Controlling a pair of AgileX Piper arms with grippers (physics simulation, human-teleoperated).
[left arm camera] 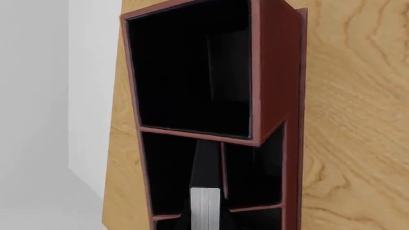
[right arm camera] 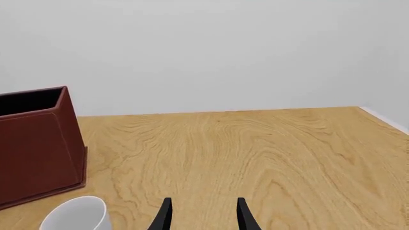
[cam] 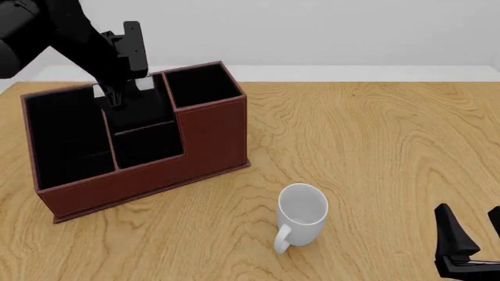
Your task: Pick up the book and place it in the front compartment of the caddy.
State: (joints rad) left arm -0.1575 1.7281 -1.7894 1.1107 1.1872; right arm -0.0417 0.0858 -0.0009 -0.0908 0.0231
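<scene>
Left wrist view: looks down into the caddy [left arm camera: 278, 72], reddish-brown walls, black inside. Shows the book [left arm camera: 206, 203] edge-on, white page edge up, clamped between the left tool's [left arm camera: 206, 211] dark fingers, just above a narrow cell beside a thin divider. Shows wood-grain surface [left arm camera: 357, 120] at 3 o'clock of the caddy.

Front view: places the caddy [cam: 211, 137] at 10 o'clock on the surface [cam: 375, 134]. Has the left tool [cam: 117, 93] over the caddy's middle cells, gripping the black book [cam: 139, 85], only a pale sliver of it visible. Puts a white mug [cam: 301, 213] at 5 o'clock of the caddy, well apart. Shows the right tool [cam: 471, 234] at 4 o'clock, spread open, holding nothing.

Right wrist view: shows the right tool's [right arm camera: 203, 215] two fingertips parted over bare wood [right arm camera: 255, 153], caddy corner [right arm camera: 38, 143] at 9 o'clock, mug rim [right arm camera: 75, 213] at 7 o'clock.
</scene>
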